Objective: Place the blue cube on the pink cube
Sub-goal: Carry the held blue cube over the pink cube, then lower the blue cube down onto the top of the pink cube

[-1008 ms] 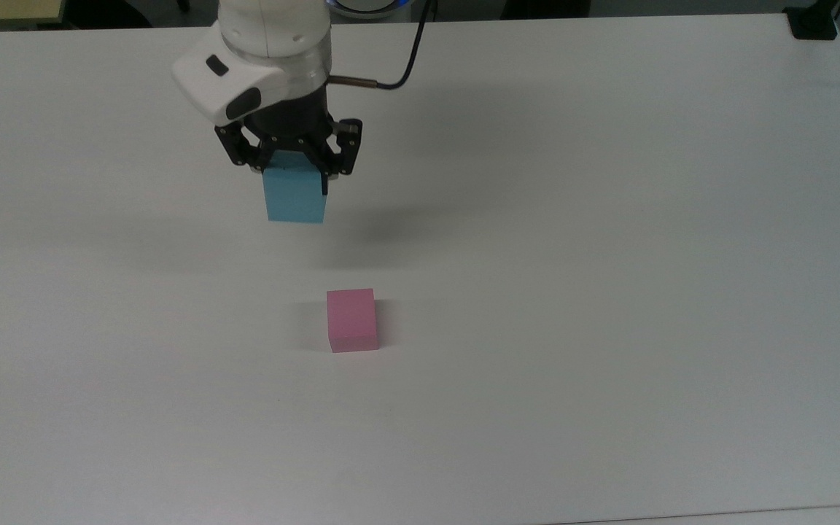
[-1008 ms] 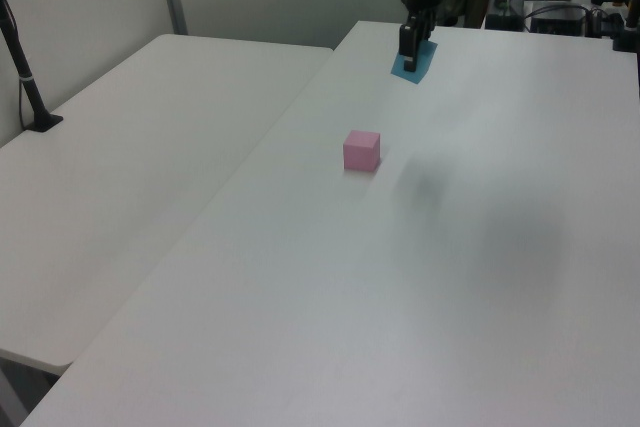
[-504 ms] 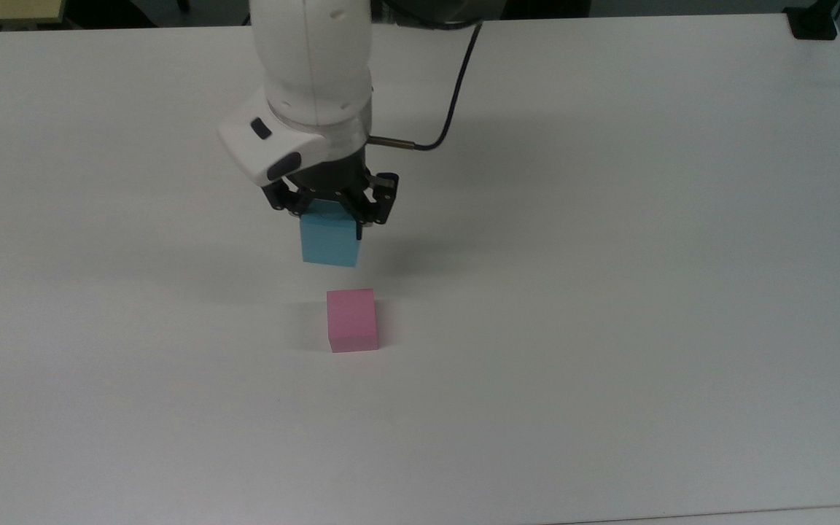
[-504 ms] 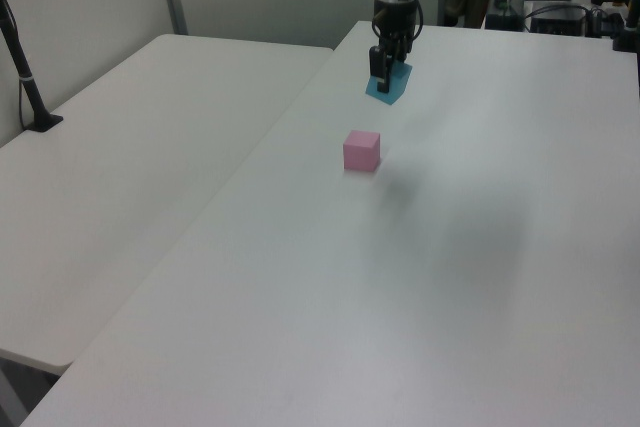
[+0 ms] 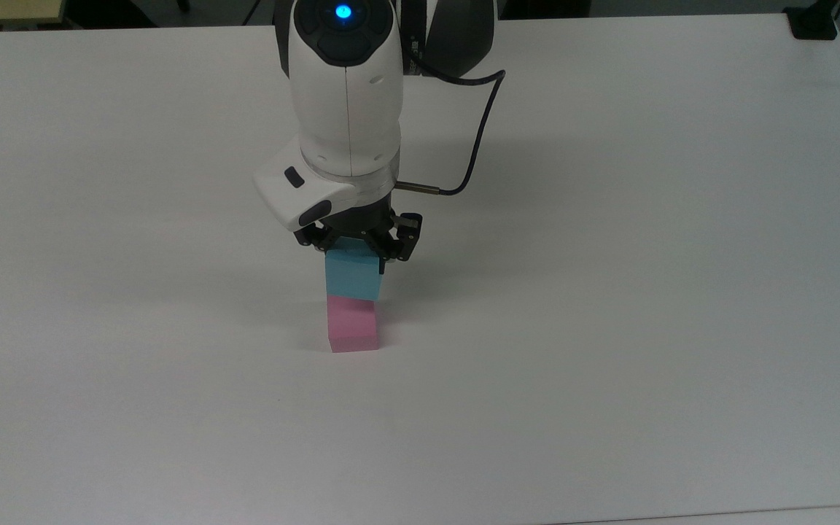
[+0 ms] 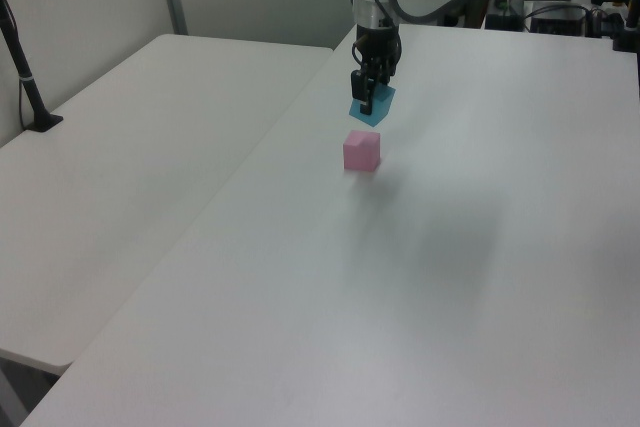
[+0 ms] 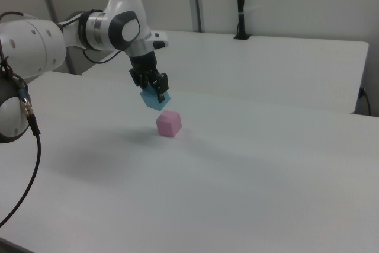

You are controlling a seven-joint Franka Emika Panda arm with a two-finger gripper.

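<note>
The gripper (image 5: 356,251) is clamped on the blue cube (image 5: 352,276), carrying it clear of the white table (image 5: 609,292). The pink cube (image 5: 351,326) sits alone on the table, and from the gripper it lies toward 6 o'clock in the top view and lower down; in the right view the blue cube (image 7: 155,99) hangs up toward 11 o'clock of the pink cube (image 7: 169,123), not yet squarely over it and not touching. The arm (image 5: 347,95) reaches in from 12 o'clock in the top view, wrist pointing straight down. I judge a short shift, then a descent, remains.
</note>
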